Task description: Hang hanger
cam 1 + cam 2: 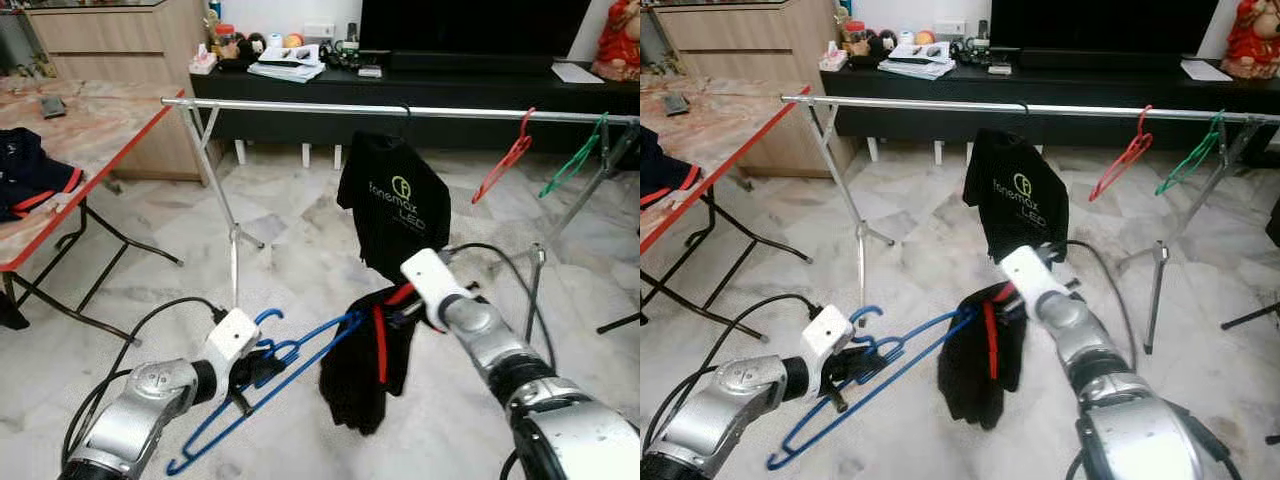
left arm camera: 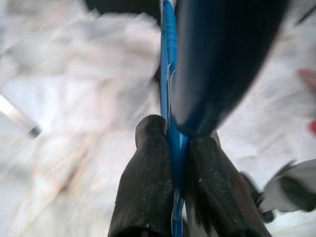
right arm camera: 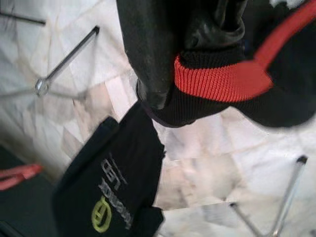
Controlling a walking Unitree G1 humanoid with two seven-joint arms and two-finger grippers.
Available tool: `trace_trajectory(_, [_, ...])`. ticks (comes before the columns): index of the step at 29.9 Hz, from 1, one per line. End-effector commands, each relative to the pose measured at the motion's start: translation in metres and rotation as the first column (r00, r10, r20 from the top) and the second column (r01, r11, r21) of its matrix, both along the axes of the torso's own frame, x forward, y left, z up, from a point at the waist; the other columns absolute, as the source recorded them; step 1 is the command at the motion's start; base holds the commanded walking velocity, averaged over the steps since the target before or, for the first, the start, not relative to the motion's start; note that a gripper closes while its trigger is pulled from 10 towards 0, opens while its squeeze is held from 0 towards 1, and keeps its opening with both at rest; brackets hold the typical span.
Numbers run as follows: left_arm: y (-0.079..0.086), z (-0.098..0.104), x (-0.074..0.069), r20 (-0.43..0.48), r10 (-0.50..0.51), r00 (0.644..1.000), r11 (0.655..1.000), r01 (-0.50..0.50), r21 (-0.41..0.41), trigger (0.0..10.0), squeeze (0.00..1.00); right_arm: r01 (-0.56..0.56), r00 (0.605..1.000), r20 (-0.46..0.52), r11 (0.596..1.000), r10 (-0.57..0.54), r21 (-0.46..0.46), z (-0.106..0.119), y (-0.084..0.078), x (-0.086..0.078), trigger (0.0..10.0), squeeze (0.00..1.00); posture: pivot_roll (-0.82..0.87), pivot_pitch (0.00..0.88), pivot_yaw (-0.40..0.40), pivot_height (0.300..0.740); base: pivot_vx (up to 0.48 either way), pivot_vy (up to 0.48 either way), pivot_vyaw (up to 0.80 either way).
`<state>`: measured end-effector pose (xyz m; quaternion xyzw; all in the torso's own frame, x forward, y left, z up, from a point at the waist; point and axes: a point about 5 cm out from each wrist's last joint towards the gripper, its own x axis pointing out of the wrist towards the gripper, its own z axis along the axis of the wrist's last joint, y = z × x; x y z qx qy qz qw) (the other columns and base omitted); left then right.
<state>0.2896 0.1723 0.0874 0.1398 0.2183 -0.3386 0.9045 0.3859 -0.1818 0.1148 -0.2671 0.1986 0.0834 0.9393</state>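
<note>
My left gripper (image 1: 262, 365) has its two black fingers (image 2: 148, 177) clenched on the blue plastic hanger (image 1: 262, 388), the thin blue bar pinched right between them. The hanger slants from low beside my left arm up toward my right gripper (image 1: 408, 308), its hook curling just above my left fingers. My right fingers are closed on a black knitted garment with red ribbed trim (image 1: 368, 365); the red band sits directly past the fingertips and the cloth droops beneath them, behind the hanger's far end.

Beyond both grippers runs the long silver clothes rail (image 1: 300, 105) on splayed legs. A black T-shirt (image 1: 395, 205) hangs mid-rail, just past my right fingers, printed "fonemax LED" under a yellow-green round logo. Farther along hang a red hanger (image 1: 505, 158) and a green hanger (image 1: 572, 160), well apart from the shirt. Open rail lies between them, and marble floor (image 1: 290, 230) spreads under the rail. A red-edged bench (image 1: 95, 135) stands off beyond my left arm.
</note>
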Motion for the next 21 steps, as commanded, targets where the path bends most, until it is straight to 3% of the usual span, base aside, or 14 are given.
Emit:
trace_trajectory(1, [0.004,0.0,0.002,0.012,0.016,1.0,0.999,-0.017,0.03,10.0,0.0,0.033,0.999,0.014,0.999,-0.033,0.039,0.001,-0.002,0.0,10.0,0.0,0.07,0.078,0.007,0.74,0.0,0.0,0.0])
trace_trajectory(4, [0.003,0.0,0.0,0.018,0.0,1.0,0.999,0.0,0.041,10.0,0.0,0.064,0.998,0.021,0.996,-0.066,0.06,0.0,-0.003,-0.001,10.0,0.0,0.07,0.078,0.007,0.74,0.0,0.0,0.0])
trace_trajectory(7, [-0.005,0.002,-0.005,0.007,-0.068,0.998,0.998,0.068,-0.007,10.0,0.0,0.125,0.992,0.008,0.984,-0.127,0.129,-0.005,-0.003,-0.003,10.0,0.0,0.07,0.079,0.01,0.74,0.0,0.0,0.0])
trace_trajectory(12, [-0.014,0.015,-0.022,-0.081,-0.247,0.966,0.962,0.234,-0.14,10.0,0.0,0.107,0.994,-0.013,0.987,-0.106,0.118,-0.007,0.002,-0.003,10.0,0.0,0.07,0.076,0.009,0.74,0.0,0.0,0.0])
trace_trajectory(15, [-0.014,0.017,-0.025,-0.11,-0.306,0.946,0.948,0.293,-0.124,10.0,0.0,0.091,0.996,-0.015,0.99,-0.09,0.105,-0.006,0.005,-0.002,10.0,0.0,0.07,0.073,0.006,0.74,0.0,0.0,0.0])
trace_trajectory(21, [-0.022,0.028,-0.012,-0.052,-0.28,0.958,0.946,0.267,-0.183,10.0,0.0,0.005,1.0,0.017,0.988,-0.007,0.154,0.01,0.029,0.007,10.0,0.0,0.08,0.067,0.007,0.74,0.0,0.0,0.0])
